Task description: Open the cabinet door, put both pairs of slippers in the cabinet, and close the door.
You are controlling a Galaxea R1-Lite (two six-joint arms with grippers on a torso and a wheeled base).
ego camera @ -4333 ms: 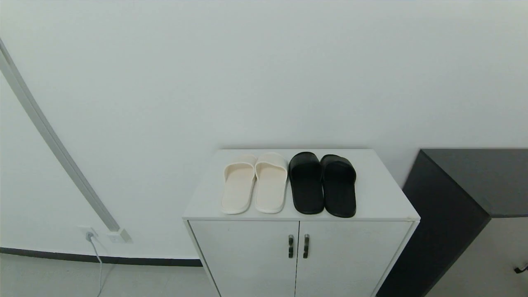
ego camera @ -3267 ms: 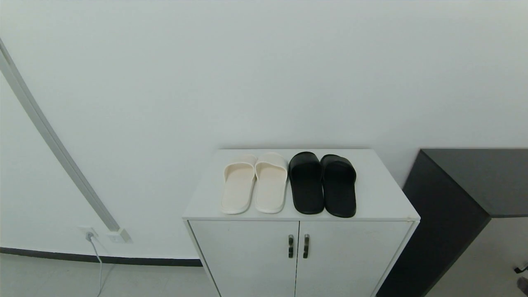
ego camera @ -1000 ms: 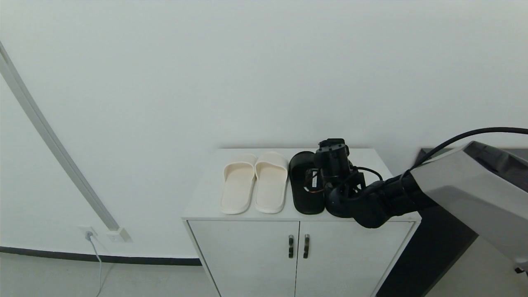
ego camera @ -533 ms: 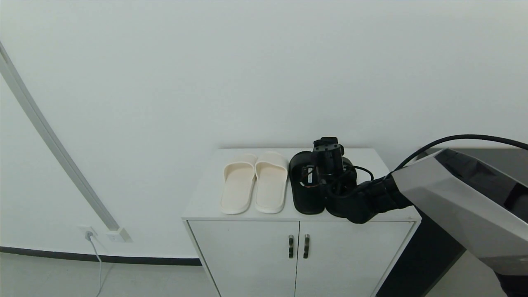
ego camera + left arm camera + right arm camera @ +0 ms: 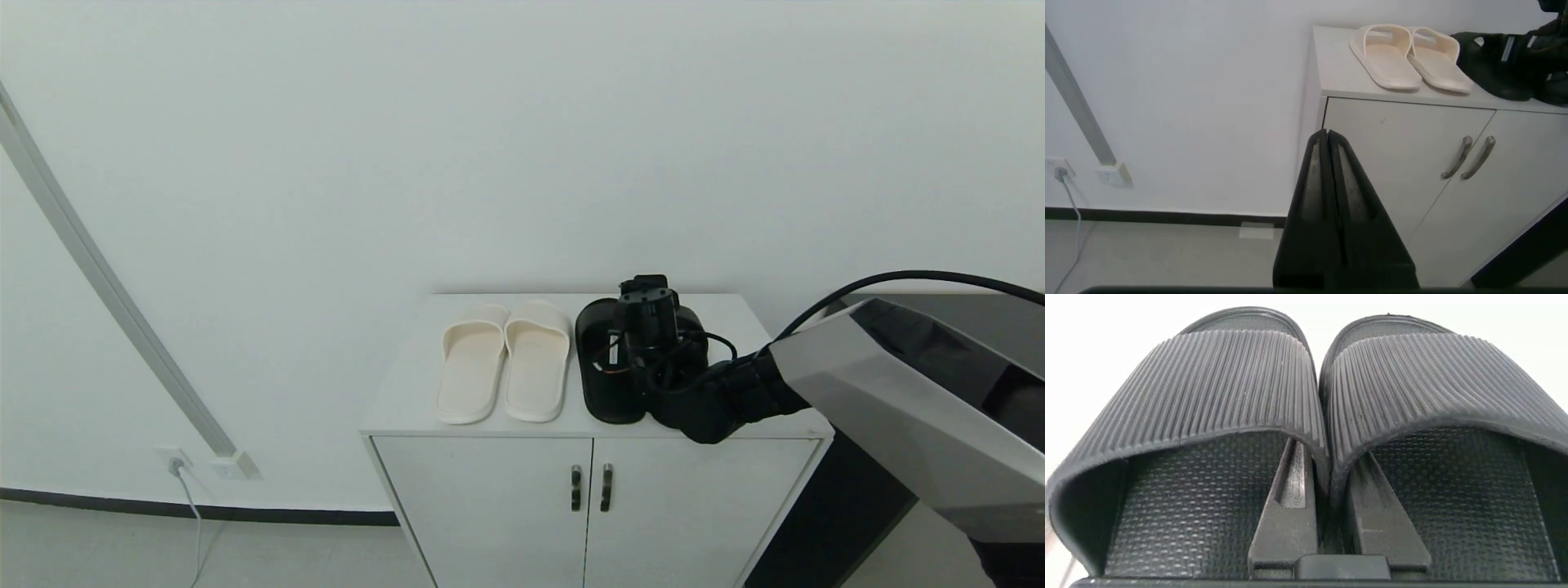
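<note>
On the white cabinet, right claw clamps black slippers, cream slippers just beside (doors shut); left claw pressed together.

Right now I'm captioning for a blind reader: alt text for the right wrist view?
The right gripper pinches the two black slippers together, one finger inside each under its ribbed strap, with their touching inner walls between the fingers.

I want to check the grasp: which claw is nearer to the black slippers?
Right. The right claw is at the black slippers, one finger inside each slipper. The left claw is apart from the cabinet, higher than its top.
</note>
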